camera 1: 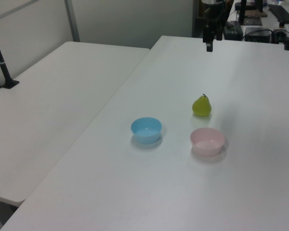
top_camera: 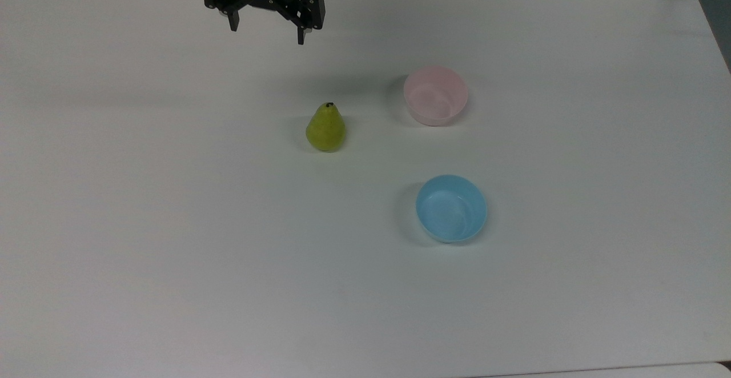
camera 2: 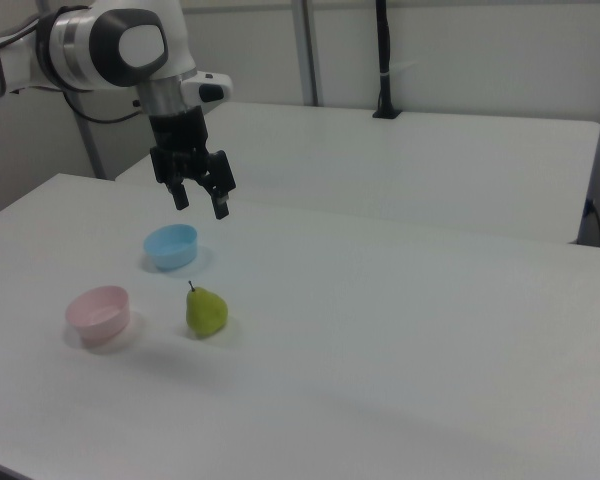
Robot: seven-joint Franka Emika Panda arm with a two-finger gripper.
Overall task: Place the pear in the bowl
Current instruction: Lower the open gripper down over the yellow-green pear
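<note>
The claw hangs released and empty above the bench — the pear stands upright below it, apart, the pink bowl just beyond the fruit.

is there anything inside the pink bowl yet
No. The pink bowl is empty in the top view, its whole inner floor visible. The pear stands upright on the table, apart from it. Whatever lies under the bowl's base is covered.
</note>
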